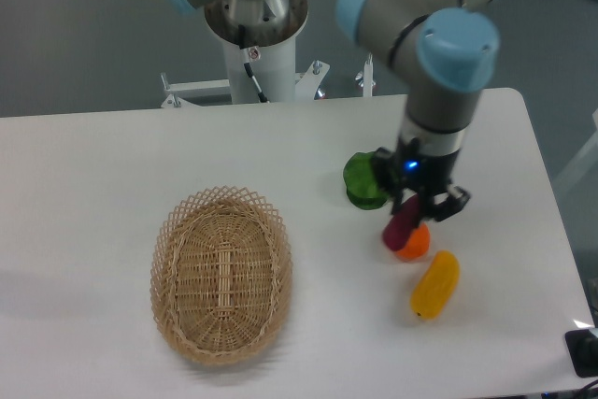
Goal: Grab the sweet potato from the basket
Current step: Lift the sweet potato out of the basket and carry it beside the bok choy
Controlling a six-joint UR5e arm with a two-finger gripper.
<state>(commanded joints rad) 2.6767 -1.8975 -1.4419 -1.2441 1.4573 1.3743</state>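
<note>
One fixed camera view, looking down at the white table (pixel 93 184). The two-finger gripper (pixel 412 215) hangs over the right side of it, fingers closed around the small dark magenta-purple sweet potato (pixel 400 228), which dangles tilted from them. So the tuber is well clear of the oval light tan wicker basket (pixel 221 273), which sits off to the left with nothing inside. Right behind the sweet potato there's a round orange (pixel 416 244), partly covered by it. A yellow-orange oblong fruit (pixel 435 284) lies just below that, and a green leafy vegetable (pixel 362 180) pokes out from behind the grey and light blue arm (pixel 447 63).
</note>
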